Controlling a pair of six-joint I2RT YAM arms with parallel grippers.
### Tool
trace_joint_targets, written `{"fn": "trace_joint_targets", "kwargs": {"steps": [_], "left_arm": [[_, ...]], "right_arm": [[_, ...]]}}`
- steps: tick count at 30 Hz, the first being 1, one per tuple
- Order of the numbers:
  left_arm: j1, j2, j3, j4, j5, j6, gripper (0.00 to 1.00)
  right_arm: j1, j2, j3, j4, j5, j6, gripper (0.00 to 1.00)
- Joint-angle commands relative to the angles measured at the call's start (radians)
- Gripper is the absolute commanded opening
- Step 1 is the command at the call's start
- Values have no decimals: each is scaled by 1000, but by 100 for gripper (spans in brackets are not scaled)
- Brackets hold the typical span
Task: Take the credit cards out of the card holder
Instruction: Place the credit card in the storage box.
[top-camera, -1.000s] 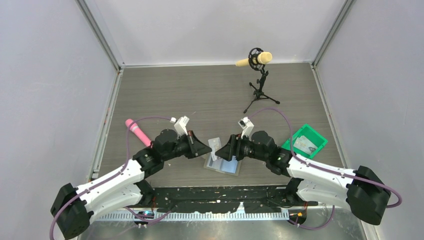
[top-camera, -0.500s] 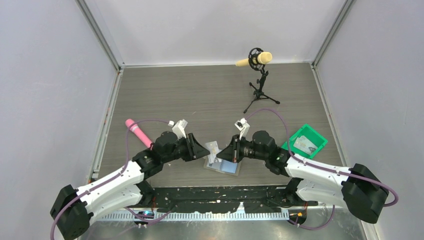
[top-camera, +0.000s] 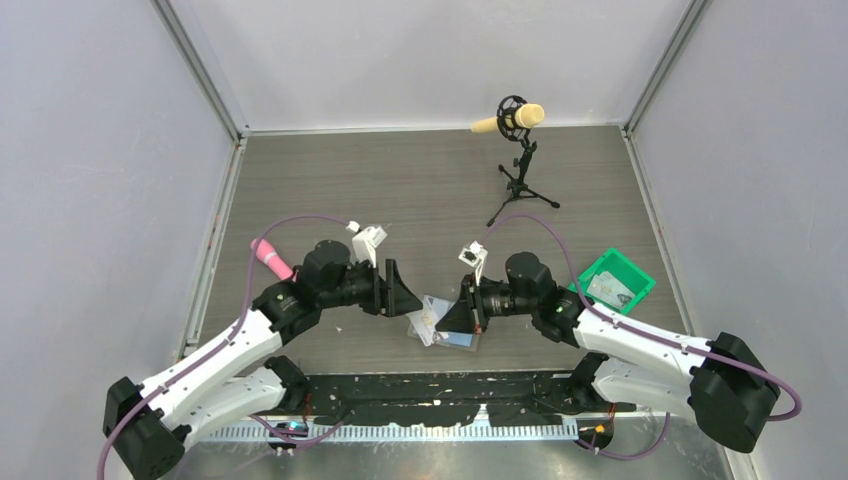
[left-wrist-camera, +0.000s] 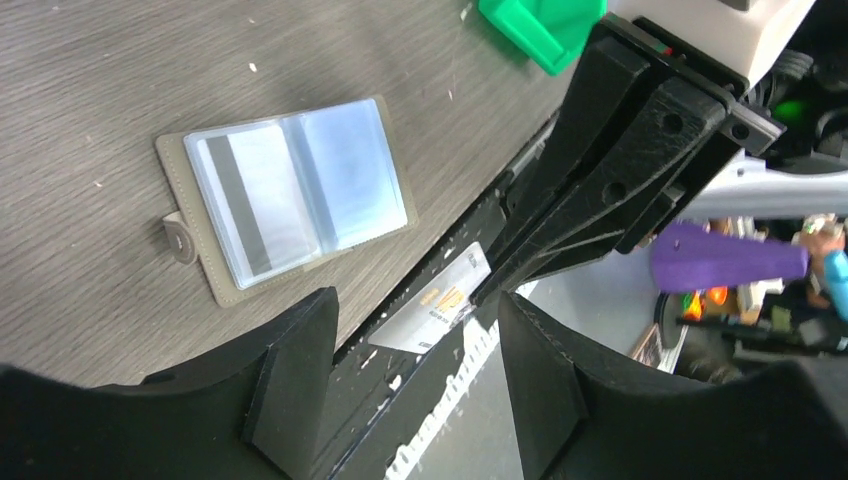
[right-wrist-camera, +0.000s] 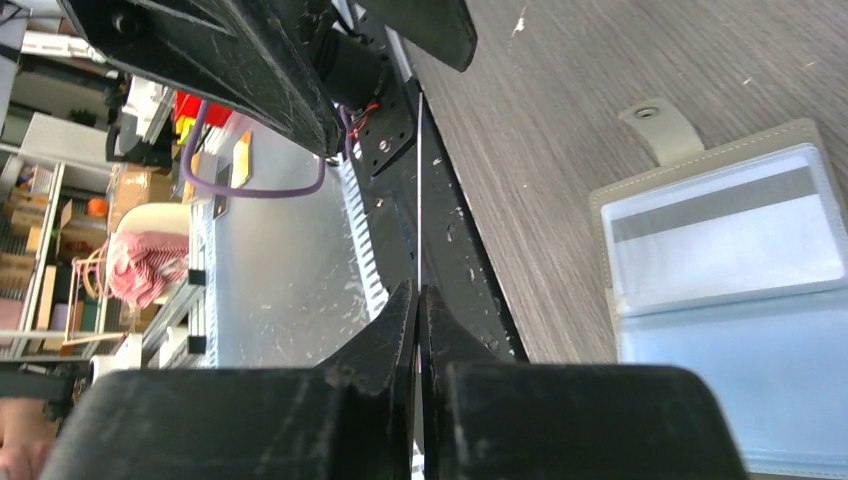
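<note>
White arms (top-camera: 225, 350) low, fingers (top-camera: 400, 291) face-to-face

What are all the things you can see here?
card holder: one, grey-olive and blue, open on the table
held credit card: one, silvery, in the right gripper
pocketed card: one, pale with dark stripe, inside the card holder
green bin: one, table's right side, pale cards inside
pink object: one, table's left side
microphone: one, cream, on black tripod, far side
left gripper: one, black, open
right gripper: one, black, shut on the held credit card
</note>
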Motion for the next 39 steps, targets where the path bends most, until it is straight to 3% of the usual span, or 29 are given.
{"fn": "trace_joint_targets", "kwargs": {"steps": [1, 15, 16, 20, 22, 26, 30, 37, 39], "left_arm": [[9, 57, 114, -106, 171, 177, 61], [9, 209, 194, -96, 373, 237, 46], [9, 216, 193, -87, 386, 230, 41], [9, 227, 193, -59, 403, 209, 8], [11, 228, 193, -52, 397, 199, 0], [23, 234, 173, 1, 357, 149, 0], [41, 229, 140, 117, 321, 40, 0], [60, 200, 62, 346, 155, -170, 0], [61, 194, 42, 410, 110, -219, 0]], "right_arm": [[-1, -21, 41, 25, -96, -35, 5], [-1, -38, 26, 37, -122, -28, 5], [-2, -39, 26, 37, -121, -28, 5], [-1, -43, 25, 40, -107, -27, 9], [-3, -50, 27, 26, -79, -29, 21], [-42, -109, 7, 10, 10, 10, 49], [-127, -205, -49, 42, 94, 126, 65], [-205, -335, -108, 23, 247, 266, 71], [-207, -369, -132, 51, 285, 313, 59]]}}
